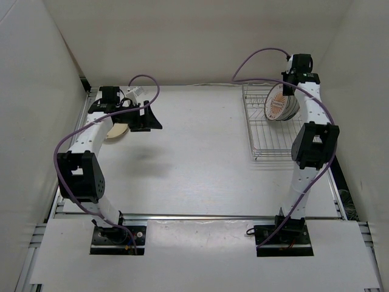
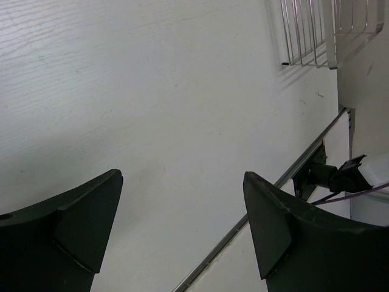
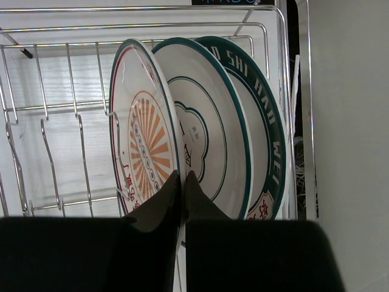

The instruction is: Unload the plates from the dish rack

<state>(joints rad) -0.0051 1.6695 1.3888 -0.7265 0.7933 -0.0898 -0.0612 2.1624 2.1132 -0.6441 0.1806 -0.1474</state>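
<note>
- Right wrist: the right pincer [image 3: 182,182] is closed tight on the near rim of the orange plate [image 3: 143,140]. That plate stands on edge in the rack [image 3: 55,107], leftmost of three, with two green-rimmed plates [image 3: 222,140] just beside it.
- Left wrist: the left pincer [image 2: 182,182] gapes wide over the table [image 2: 152,91], holding nothing. The rack's corner is well apart.
- Top: the right arm [image 1: 311,115] reaches over the rack, so it is the nearer one. A cream plate [image 1: 117,131] lies flat by the left pincer. The lift probably has to follow the orange plate's own plane.

Your left arm [image 1: 91,137] and right arm [image 1: 311,103] are white tubes with black joint housings, purple cables [image 1: 56,161] and black wedge-shaped fingers [image 2: 61,243].
</note>
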